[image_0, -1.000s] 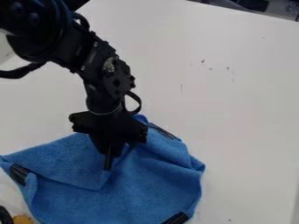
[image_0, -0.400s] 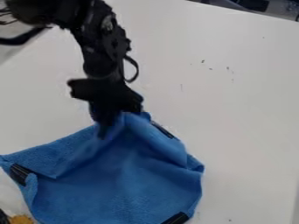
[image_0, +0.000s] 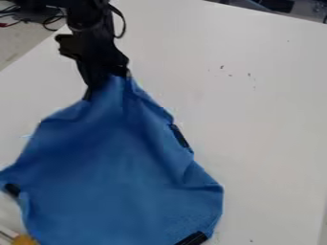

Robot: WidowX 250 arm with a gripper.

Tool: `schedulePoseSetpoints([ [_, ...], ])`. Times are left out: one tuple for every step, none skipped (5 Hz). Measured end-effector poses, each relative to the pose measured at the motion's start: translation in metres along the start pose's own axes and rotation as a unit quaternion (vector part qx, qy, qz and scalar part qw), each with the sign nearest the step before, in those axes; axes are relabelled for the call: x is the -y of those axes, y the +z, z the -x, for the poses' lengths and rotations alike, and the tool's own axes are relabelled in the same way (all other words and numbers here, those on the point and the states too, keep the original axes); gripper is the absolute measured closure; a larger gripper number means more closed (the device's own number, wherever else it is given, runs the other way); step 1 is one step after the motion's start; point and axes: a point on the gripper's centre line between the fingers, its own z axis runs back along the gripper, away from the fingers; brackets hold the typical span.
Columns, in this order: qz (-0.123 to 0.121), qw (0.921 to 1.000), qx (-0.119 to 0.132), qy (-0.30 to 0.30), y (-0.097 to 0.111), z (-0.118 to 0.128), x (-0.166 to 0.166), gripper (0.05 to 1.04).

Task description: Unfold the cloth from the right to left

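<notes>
At the upper left of the camera view, the black gripper (image_0: 105, 85) is shut on the upper edge of the blue cloth (image_0: 121, 162). The cloth rises to a peak at the fingers and spreads down over the lower left of the table. Black clips or strips sit on its edges: one at the right side (image_0: 180, 136), one at the bottom (image_0: 192, 238), one at the left (image_0: 12, 189). Soft folds run down from the gripped part, which hides the fingertips partly.
The white table (image_0: 256, 119) extends right, with small dark specks near its upper middle. Its left edge slants at the upper left, with cables (image_0: 53, 21) beyond. An orange-yellow object (image_0: 24, 239) lies at the bottom left corner.
The gripper has moved up the view, raising and drawing the gripped cloth with it. The cloth now stretches farther upward, its inner fold has opened out, and the left clip has shifted slightly.
</notes>
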Motion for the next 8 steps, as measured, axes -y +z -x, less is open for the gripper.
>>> schedulePoseSetpoints([
  [0.02,0.9994,-0.009,-0.026,-0.025,-0.013,-0.029,1.003],
  [0.043,0.998,-0.016,-0.044,-0.055,-0.017,-0.043,0.973],
  [0.068,0.9956,-0.029,-0.058,-0.082,-0.021,-0.046,0.794],
  [0.079,0.9937,-0.038,-0.071,-0.095,-0.028,-0.048,0.51],
  [0.061,0.9939,-0.036,-0.085,-0.091,-0.041,-0.058,0.21],
  [0.045,0.9937,-0.022,-0.1,-0.088,-0.053,-0.068,0.073],
  [0.038,0.9932,-0.024,-0.107,-0.079,-0.059,-0.079,0.077],
  [0.039,0.9945,-0.039,-0.089,-0.068,-0.051,-0.077,0.083],
])
